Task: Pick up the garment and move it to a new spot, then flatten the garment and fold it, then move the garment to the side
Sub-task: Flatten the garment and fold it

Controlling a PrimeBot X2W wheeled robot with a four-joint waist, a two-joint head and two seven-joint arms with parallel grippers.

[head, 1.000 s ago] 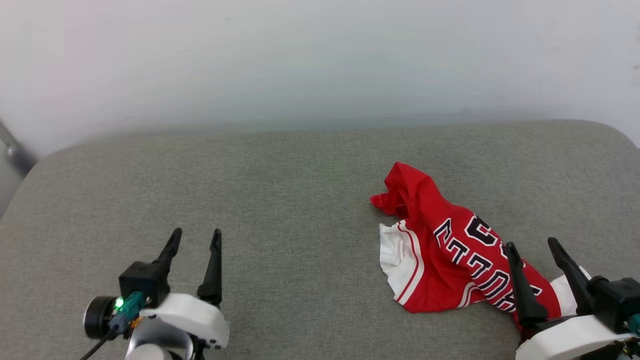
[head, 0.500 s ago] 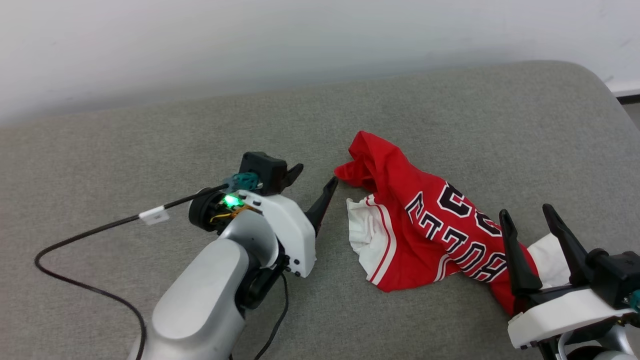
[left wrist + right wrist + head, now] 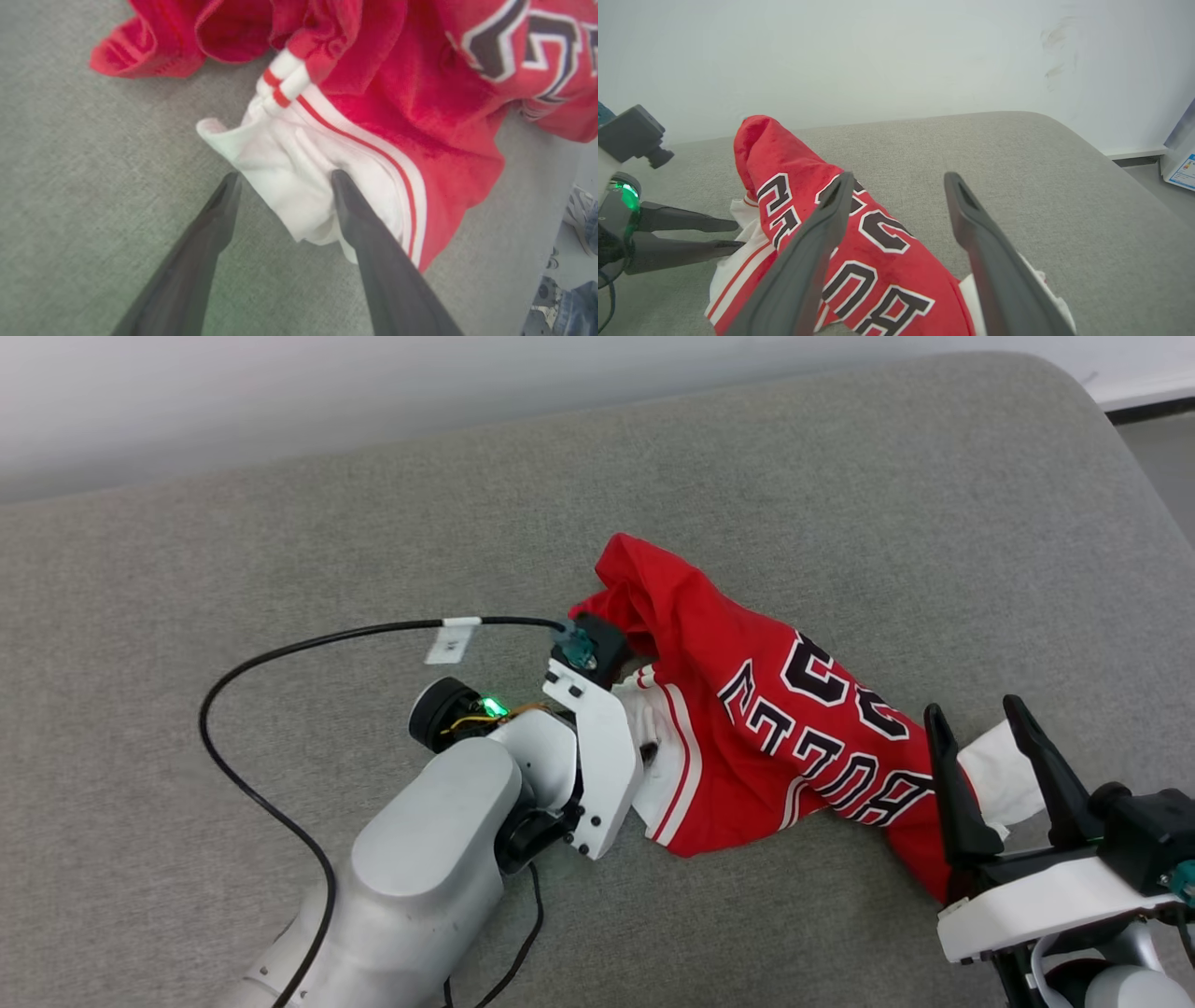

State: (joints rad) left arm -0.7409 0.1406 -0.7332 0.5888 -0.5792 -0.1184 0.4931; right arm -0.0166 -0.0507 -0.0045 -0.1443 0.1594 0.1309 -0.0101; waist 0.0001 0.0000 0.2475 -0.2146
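The garment [image 3: 747,709] lies crumpled on the grey cushion [image 3: 280,523], red with black-and-white lettering up and a white sleeve at its left edge. My left gripper [image 3: 646,737] has reached that sleeve. In the left wrist view it [image 3: 285,176] is open and straddles a fold of the white sleeve [image 3: 289,163], one finger above the cushion, the other pressing on the cloth. My right gripper [image 3: 971,707] stands open over the garment's lower right end, its fingers apart above the lettering [image 3: 859,261]. The right wrist view also catches the left gripper [image 3: 733,235] at the sleeve.
The left arm's black cable [image 3: 280,653] loops over the cushion to the left. The cushion's rounded right edge [image 3: 1120,448] drops to the floor, with a white wall [image 3: 878,56] behind. A shoe [image 3: 581,210] and blue denim [image 3: 577,308] show beyond the cushion's edge.
The head camera has tilted down and turned. My left arm has swung right across the cushion to the garment's white sleeve. The right gripper has kept its place, and both grippers stay open.
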